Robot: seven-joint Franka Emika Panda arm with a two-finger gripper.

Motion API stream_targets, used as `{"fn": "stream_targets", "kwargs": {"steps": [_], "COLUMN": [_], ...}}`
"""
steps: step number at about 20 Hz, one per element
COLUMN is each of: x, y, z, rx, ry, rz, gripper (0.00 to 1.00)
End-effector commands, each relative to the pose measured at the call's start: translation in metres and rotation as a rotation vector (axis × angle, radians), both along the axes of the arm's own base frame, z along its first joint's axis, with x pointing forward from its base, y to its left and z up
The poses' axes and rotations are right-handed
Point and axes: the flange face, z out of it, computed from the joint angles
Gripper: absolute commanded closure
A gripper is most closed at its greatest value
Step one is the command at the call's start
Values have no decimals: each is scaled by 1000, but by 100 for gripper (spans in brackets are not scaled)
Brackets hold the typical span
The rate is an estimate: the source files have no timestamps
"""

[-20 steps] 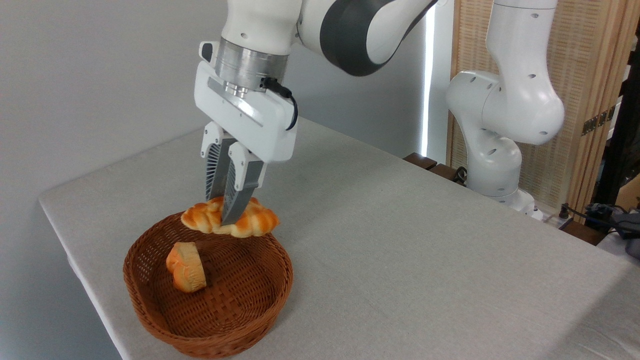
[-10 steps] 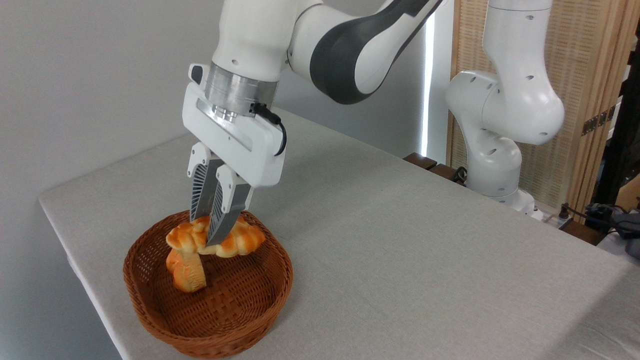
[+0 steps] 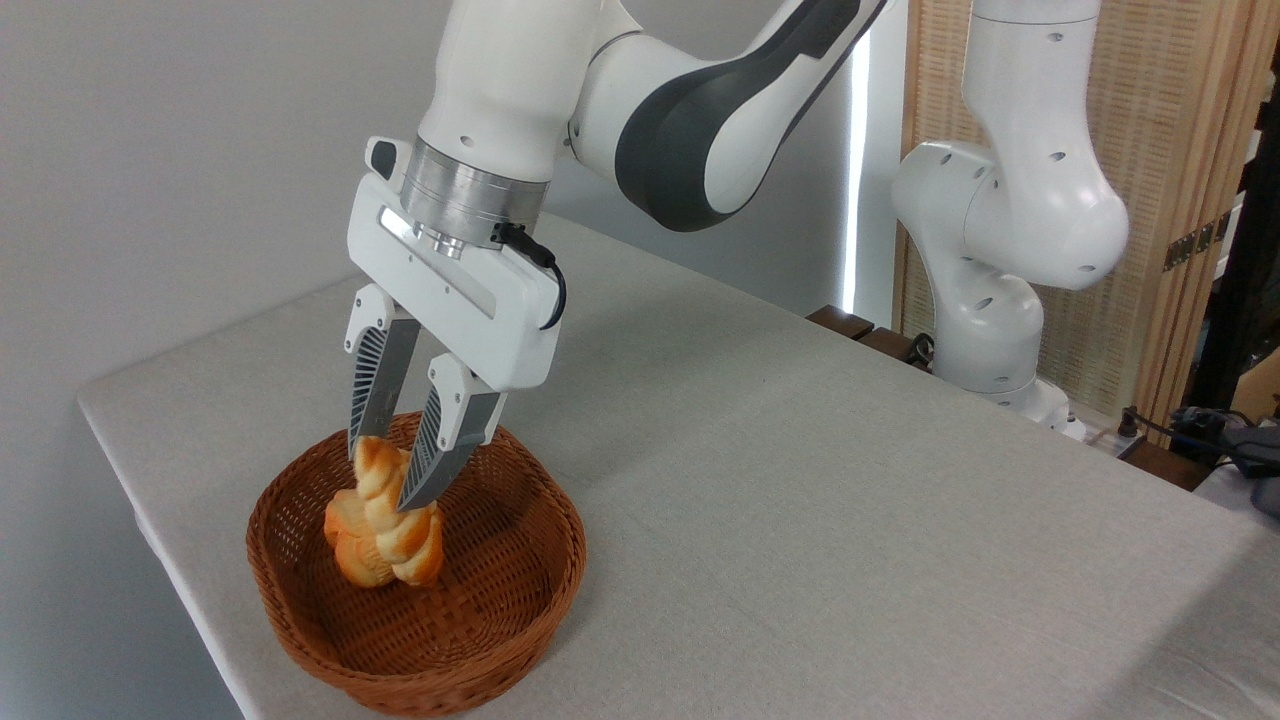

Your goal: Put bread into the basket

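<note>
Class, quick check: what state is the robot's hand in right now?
Hand: open, fingers spread on either side of the bread, which stands on end inside the basket.

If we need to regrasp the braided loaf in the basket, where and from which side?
Grip the upper half of the braided loaf, coming from above. It stands nearly on end in the basket, top tip between the open gripper fingers, and its lower end leans against the bread chunk, so the sides are crowded.
</note>
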Motion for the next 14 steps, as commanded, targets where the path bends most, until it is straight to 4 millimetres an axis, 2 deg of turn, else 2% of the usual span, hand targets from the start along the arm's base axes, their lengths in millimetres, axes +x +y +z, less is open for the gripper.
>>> {"fn": "stream_targets", "kwargs": {"steps": [1,8,14], "x": [2,-1,-15], "y": [0,0,-10], "z": [5,12,23], "rx": [-22,-41,-59], "ry": [-14,-19,42], "rz": [11,40,55], "gripper": [0,0,0]}}
